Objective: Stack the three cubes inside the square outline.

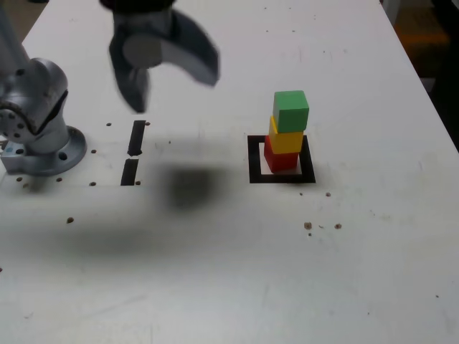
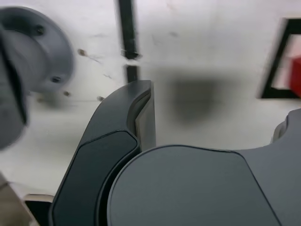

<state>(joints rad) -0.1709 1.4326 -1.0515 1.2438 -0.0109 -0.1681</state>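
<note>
The three cubes stand as one tower in the exterior view: red cube [image 1: 280, 158] at the bottom, yellow cube [image 1: 286, 139] on it, green cube [image 1: 291, 110] on top, each slightly askew. The tower rests on the white centre of the square outline [image 1: 282, 177]. My gripper [image 1: 172, 89] hangs blurred and high toward the exterior view's left, well away from the tower, open and holding nothing. In the wrist view the gripper [image 2: 216, 101] shows spread dark fingers [image 2: 141, 108], with a corner of the outline [image 2: 275, 70] and the red cube [image 2: 296, 75] at the frame edge.
Two short black strips [image 1: 133, 154] lie end to end on the white table between the tower and the arm's grey base [image 1: 39, 125]. Small screw holes and specks dot the tabletop. The gripper's shadow [image 1: 190, 186] falls beside the strips.
</note>
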